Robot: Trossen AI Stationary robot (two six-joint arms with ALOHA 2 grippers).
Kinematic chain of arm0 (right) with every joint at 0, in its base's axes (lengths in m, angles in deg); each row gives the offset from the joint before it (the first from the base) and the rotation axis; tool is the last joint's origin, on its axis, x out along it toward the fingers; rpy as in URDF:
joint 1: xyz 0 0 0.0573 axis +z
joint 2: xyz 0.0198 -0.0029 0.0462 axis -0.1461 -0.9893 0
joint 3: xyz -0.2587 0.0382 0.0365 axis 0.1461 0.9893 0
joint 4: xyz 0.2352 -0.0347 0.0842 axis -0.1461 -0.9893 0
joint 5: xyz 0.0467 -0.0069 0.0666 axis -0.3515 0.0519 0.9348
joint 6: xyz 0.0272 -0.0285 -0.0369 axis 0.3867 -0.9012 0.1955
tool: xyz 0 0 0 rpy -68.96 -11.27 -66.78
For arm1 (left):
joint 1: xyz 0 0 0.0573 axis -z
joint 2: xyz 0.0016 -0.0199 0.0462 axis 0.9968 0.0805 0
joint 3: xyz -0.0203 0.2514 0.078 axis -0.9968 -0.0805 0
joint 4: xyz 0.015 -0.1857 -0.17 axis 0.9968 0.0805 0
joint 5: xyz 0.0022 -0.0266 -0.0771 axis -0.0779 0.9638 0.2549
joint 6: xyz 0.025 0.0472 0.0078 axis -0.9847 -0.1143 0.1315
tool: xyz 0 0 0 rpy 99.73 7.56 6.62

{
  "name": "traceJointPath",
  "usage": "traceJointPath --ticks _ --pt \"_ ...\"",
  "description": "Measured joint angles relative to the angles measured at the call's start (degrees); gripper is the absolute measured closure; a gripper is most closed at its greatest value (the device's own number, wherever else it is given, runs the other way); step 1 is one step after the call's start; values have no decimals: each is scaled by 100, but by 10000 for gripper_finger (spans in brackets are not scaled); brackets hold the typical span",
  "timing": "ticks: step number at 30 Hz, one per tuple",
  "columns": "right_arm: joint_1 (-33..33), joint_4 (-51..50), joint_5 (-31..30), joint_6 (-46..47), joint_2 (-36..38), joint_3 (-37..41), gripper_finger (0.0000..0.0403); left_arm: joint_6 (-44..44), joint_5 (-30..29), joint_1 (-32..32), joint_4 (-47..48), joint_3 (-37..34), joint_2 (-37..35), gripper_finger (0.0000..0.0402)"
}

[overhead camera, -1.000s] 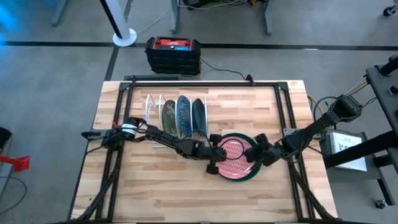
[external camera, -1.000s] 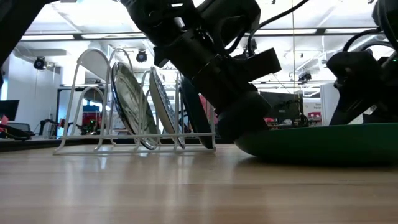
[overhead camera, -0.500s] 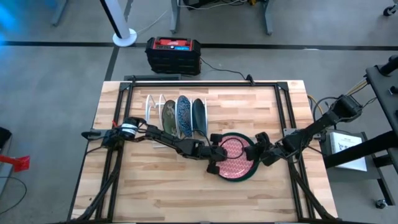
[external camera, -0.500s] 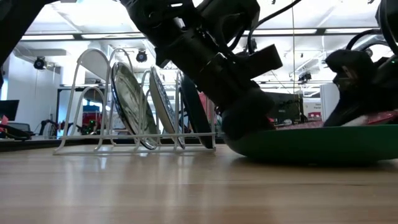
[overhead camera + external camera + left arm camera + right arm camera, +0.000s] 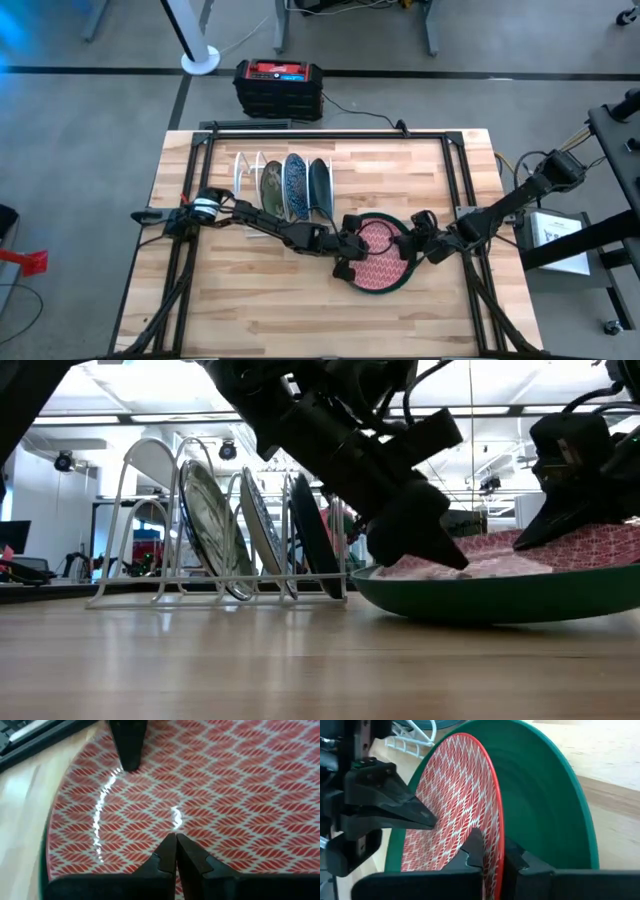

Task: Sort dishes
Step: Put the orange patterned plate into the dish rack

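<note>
From above, the red plate (image 5: 378, 252) lies in the green plate (image 5: 392, 284) right of the rack (image 5: 280, 187), and the low view shows its right edge lifted, while the right gripper (image 5: 492, 857) pinches that rim and the left gripper (image 5: 172, 851), fingers pressed together, touches its face.

Five plates, one rack, two grippers

Three plates (image 5: 294, 187) stand in the one white wire rack (image 5: 243, 172); beside the left gripper (image 5: 352, 248), one red patterned plate (image 5: 379, 250) lies on one green plate (image 5: 396, 282), the right gripper (image 5: 412, 240) at its edge.
</note>
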Motion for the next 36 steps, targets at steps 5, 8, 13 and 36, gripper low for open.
traceJointPath --ticks 5,8,13,36 --pt "0 -424 55 203 213 0 396 0 42 0 -31 2 -4 402" --pt "2 -490 48 153 294 2 396 0 41 0 -123 2 -11 402" --pt "9 -578 32 -252 541 -67 396 -3 38 2 -233 4 -28 402" --pt "17 -2454 -83 -2017 792 -1323 402 -129 17 -105 -250 8 -836 394"
